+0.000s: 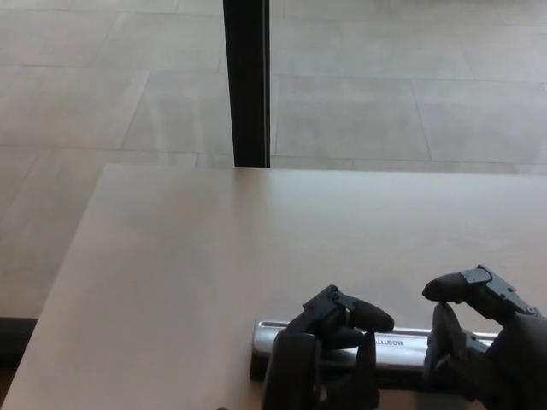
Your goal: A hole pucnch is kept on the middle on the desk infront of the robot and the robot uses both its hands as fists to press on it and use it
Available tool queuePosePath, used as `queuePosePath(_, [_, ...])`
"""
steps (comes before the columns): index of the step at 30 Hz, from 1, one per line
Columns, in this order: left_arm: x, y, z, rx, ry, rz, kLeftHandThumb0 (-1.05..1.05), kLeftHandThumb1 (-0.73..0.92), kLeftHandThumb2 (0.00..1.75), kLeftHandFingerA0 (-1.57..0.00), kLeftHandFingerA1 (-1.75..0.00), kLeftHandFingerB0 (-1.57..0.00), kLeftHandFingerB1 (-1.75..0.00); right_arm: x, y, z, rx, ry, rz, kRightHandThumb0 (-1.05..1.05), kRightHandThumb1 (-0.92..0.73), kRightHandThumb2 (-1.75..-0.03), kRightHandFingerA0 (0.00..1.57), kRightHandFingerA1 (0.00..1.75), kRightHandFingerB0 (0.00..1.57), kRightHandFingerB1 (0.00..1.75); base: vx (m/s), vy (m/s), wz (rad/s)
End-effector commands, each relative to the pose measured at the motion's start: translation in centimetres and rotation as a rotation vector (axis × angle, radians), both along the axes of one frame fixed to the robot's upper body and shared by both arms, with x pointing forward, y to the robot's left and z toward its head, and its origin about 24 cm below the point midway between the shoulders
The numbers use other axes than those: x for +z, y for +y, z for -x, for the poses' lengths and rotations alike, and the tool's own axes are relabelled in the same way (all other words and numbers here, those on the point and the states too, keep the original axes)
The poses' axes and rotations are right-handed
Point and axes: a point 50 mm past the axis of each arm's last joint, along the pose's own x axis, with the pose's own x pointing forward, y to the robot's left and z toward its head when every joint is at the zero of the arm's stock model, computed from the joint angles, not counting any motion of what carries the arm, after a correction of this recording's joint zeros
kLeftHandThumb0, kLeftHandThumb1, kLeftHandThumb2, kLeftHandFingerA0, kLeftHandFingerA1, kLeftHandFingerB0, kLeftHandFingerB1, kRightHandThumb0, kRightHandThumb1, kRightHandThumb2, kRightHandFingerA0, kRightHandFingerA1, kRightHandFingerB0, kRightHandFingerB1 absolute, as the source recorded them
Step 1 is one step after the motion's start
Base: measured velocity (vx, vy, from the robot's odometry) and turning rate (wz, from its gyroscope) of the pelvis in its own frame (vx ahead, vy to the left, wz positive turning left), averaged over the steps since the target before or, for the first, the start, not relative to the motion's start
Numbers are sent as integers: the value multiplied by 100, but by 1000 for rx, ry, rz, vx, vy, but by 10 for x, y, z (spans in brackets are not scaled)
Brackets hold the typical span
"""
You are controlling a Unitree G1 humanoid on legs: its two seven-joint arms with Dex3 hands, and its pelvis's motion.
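Silver hole punch (342, 342) lying at the near edge of the pale table (171, 256). Left hand (329, 354) curled shut atop its lever; right hand (474, 342) curled beside, on nothing. Uneven pressing could tip or skid it off.
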Motion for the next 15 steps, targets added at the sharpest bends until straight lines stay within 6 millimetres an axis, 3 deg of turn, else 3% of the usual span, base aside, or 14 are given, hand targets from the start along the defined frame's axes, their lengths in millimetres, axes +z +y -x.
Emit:
queuePosePath(1, [-24, -37, 51, 302, 225, 278, -43, 73, 90, -99, -175, -72, -163, -24, -11, 18, -148, -26, 100, -43, -65, -100, 108, 175, 69, 167, 0, 0, 0])
queuePosePath(15, [-20, -35, 35, 347, 177, 266, -44, 75, 85, -99, -175, -71, -163, -41, -23, 4, -185, -1, 125, -43, -67, -93, 112, 175, 72, 162, 0, 0, 0])
